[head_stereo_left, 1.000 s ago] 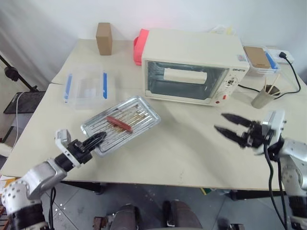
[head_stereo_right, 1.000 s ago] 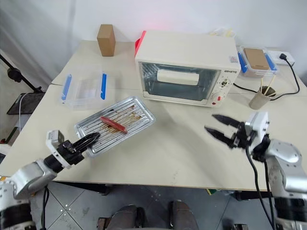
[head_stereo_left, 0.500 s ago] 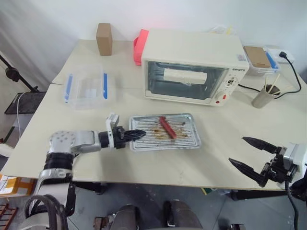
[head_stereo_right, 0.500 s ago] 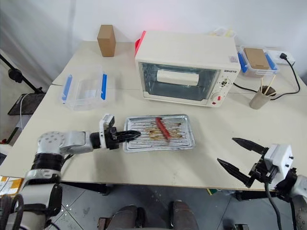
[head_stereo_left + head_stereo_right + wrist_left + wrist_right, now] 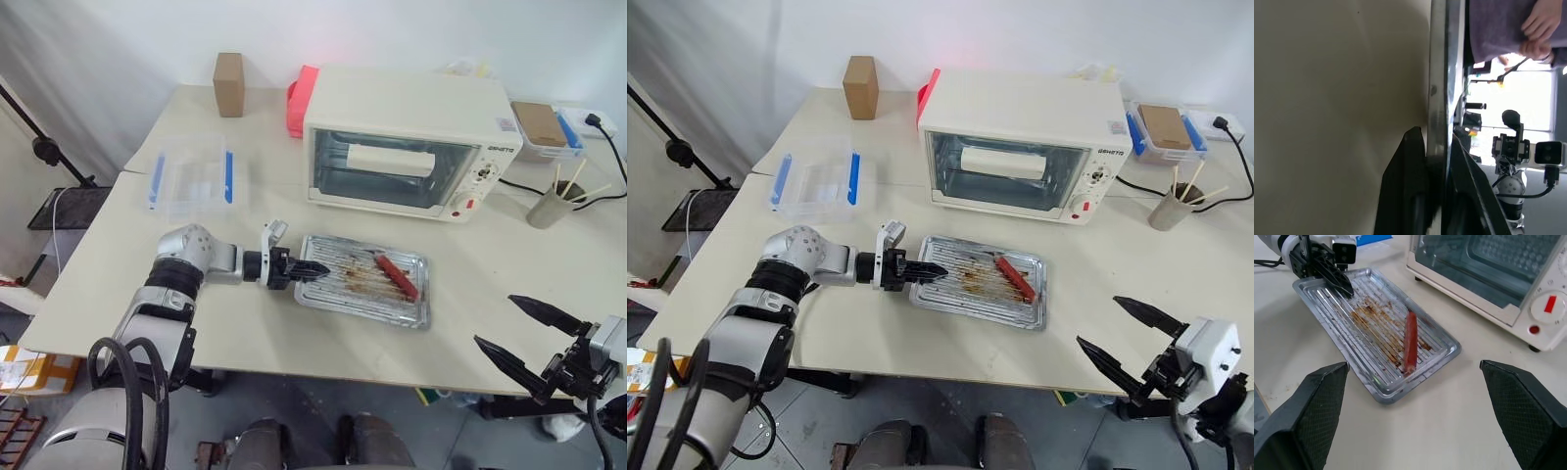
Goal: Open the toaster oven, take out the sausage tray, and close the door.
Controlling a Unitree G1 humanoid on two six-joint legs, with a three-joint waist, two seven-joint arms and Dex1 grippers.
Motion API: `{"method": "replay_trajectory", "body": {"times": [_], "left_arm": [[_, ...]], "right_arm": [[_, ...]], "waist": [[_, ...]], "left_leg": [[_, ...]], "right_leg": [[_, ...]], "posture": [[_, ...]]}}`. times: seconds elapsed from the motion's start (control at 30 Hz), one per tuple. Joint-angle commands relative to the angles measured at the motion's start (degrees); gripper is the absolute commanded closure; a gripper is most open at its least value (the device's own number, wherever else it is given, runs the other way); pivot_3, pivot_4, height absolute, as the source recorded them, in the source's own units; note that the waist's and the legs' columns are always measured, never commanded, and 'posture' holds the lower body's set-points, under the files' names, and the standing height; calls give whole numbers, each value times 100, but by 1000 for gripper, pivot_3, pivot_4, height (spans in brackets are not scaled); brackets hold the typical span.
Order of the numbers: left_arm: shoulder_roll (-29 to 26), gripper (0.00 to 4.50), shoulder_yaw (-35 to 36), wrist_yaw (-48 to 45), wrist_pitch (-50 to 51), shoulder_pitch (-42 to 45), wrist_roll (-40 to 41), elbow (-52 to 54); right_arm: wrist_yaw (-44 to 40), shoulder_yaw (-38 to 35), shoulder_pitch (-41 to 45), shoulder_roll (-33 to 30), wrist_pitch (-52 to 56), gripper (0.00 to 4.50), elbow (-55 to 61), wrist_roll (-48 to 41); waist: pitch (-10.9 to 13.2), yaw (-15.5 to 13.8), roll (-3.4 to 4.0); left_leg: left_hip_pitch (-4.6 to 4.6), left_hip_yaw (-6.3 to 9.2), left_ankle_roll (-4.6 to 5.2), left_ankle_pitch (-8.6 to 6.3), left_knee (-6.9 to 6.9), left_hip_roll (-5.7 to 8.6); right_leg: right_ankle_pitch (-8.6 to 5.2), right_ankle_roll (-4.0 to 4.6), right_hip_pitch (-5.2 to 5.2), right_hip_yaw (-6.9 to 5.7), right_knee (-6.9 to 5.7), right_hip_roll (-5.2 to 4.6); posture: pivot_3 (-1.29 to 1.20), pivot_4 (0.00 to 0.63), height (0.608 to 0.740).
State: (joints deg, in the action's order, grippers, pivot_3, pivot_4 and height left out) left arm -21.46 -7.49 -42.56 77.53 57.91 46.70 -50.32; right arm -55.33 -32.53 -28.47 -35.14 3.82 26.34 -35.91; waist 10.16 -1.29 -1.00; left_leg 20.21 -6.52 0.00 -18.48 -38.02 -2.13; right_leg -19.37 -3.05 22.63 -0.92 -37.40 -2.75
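Cream-coloured table (image 5: 323, 343) fills most of the head view, grey-white wall behind it. Large cream-white boxy toaster oven (image 5: 411, 142) sits at upper centre-right of the frame, knobs and a red light on its right panel. Its wide white-framed glass door (image 5: 390, 172) is up against the body, closed, long white bar handle across the glass.

Shallow rectangular silver metal sausage tray (image 5: 343, 294) lies flat on the table just below the oven, at frame centre, apart from the oven front. Brown grease streaks run along its ribs. One small red sausage (image 5: 395, 276) lies toward the tray's right end.

My left end effector (image 5: 312, 267) reaches in from the left of the frame and sits at the tray's left short edge. In the left wrist view the two black fingers (image 5: 1408, 191) lie on either side of the thin tray rim, pinching it.

My right end effector (image 5: 1125, 338) hangs at the lower right of the frame, at the table's near edge, well apart from the tray. Its fingers are spread wide with nothing between them; the right wrist view shows both pads (image 5: 1317, 406) far apart.

Clear plastic box with blue clasps (image 5: 194, 178) at left of frame. Brown cardboard block (image 5: 228, 70) at upper left. Pink object (image 5: 302, 98) just left of the oven. Paper cup with wooden sticks (image 5: 549, 206) at right.
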Motion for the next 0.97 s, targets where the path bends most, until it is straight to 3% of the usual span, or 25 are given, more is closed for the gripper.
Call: {"method": "replay_trajectory", "body": {"times": [0.03, 0.3, 0.37, 0.47, 0.53, 0.7, 0.97], "left_arm": [[-60, 2819, -133, -519, 39, -45, -419, 76], [-1180, 444, -360, -1751, -429, -736, -809, 1639], [-1694, 9, -353, -2178, -1503, -1297, -1118, 2510], [-2131, 9, -11, -2482, -2448, -1885, -1281, 3174], [-2305, 9, 687, -2821, -4390, -2638, -1516, 3615], [-2502, 9, 1212, -3068, -6898, -3618, -2190, 3845], [-2241, 9, 1588, -2529, -7382, -3823, -2211, 3973]], "right_arm": [[71, -164, -47, 60, -102, 0, 213, -60], [-26, -36, 89, 28, -176, 0, -25, 28], [-60, -25, 145, -9, -178, 0, -94, 34], [-123, -10, 219, -69, -190, 0, -185, 27], [-223, 24, 327, -159, -166, 0, -268, 2], [-444, 152, 785, -502, 97, 0, -379, -154], [-652, 657, 1484, -751, 339, 0, -373, -124]], "waist": [[2, 12, -3], [4, 259, -6], [5, 322, -3], [5, 312, -3], [6, 340, -1], [8, 254, -7], [8, 147, -7]], "left_leg": [[2, 0, 0, 0, 0, -2], [3, 0, -5, 3, 13, -16], [0, 0, -10, 6, 17, -18], [-9, -1, -22, 13, 36, -20], [-7, -1, -21, 14, 41, -19], [2, -3, -13, 17, 74, -8], [25, -2, 37, 3, 73, 4]], "right_leg": [[0, 0, 3, 0, -1, 0], [-4, 7, 16, 2, -7, 6], [-5, 9, 17, 2, -9, 6], [-8, 15, 18, 5, -12, 6], [-9, 17, 22, 6, -11, 5], [-12, 24, 53, 6, -5, -16], [-11, 20, 67, -11, -3, -33]], "posture": [[0, 150, 740], [0, 150, 740], [0, 150, 740], [0, 150, 740], [0, 150, 740], [0, 150, 740], [0, 150, 740]]}}
